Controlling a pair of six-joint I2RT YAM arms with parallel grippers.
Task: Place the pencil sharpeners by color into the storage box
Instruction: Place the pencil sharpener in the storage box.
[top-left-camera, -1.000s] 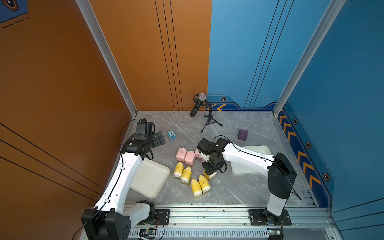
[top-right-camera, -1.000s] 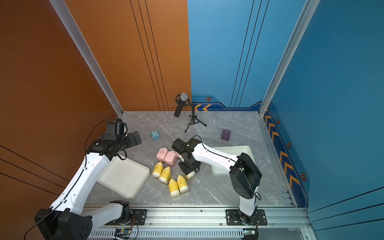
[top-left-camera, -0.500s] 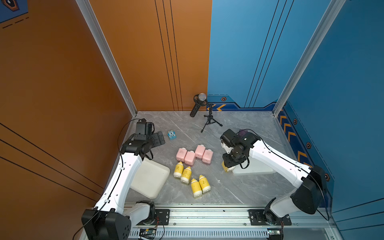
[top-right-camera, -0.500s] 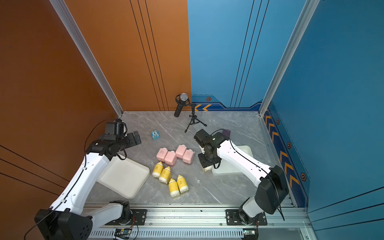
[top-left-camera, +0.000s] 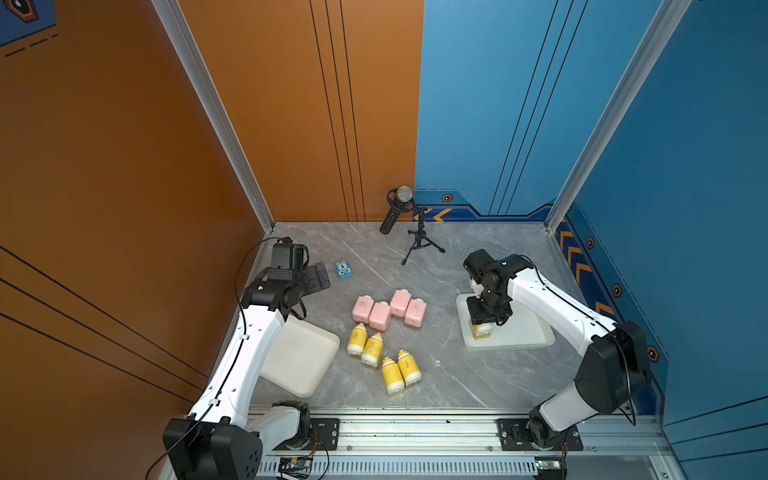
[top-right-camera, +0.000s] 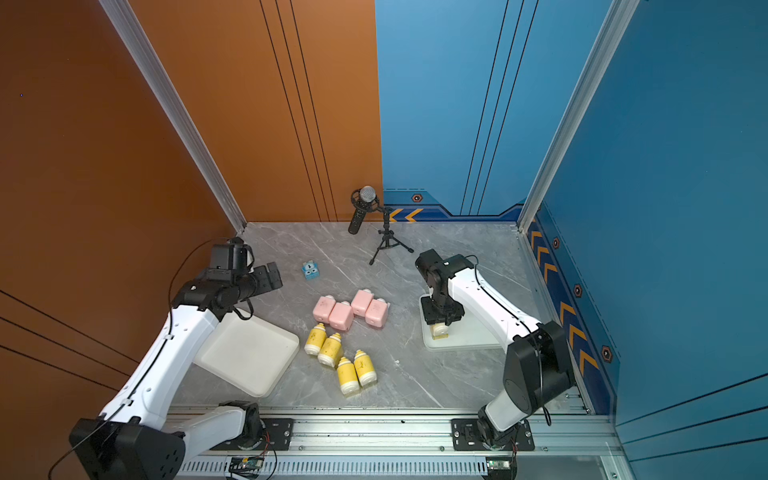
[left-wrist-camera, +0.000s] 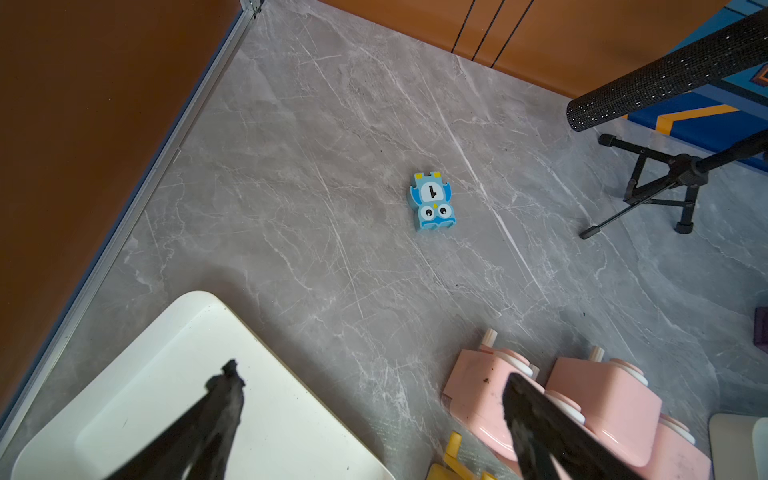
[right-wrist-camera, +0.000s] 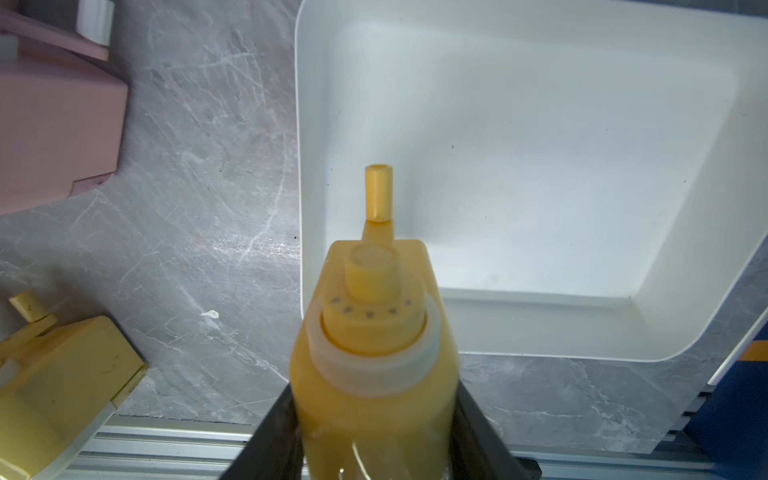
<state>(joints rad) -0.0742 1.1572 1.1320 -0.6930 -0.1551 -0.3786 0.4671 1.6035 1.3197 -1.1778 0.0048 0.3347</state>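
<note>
Several pink pencil sharpeners (top-left-camera: 389, 308) lie in a tight cluster at the middle of the table. Just nearer lie several yellow ones (top-left-camera: 371, 350), and both groups show in both top views. My right gripper (top-left-camera: 483, 321) is shut on another yellow pencil sharpener (right-wrist-camera: 374, 332), nose down over the near left corner of the right white storage box (top-left-camera: 528, 332). My left gripper (top-left-camera: 320, 276) hangs open with nothing in it beyond the left white storage box (top-left-camera: 299, 357), its fingers (left-wrist-camera: 224, 399) spread above the box's corner and a pink sharpener (left-wrist-camera: 478, 386).
A small blue cube with cartoon eyes (top-left-camera: 343, 270) lies right of the left gripper. A microphone on a black tripod (top-left-camera: 419, 237) stands at the back. A dark purple edge (left-wrist-camera: 762, 332) shows in the left wrist view. Walls close the left, back and right sides.
My right arm has swung right from the pile with the yellow sharpener and now holds it over the right box. The left arm has not moved.
</note>
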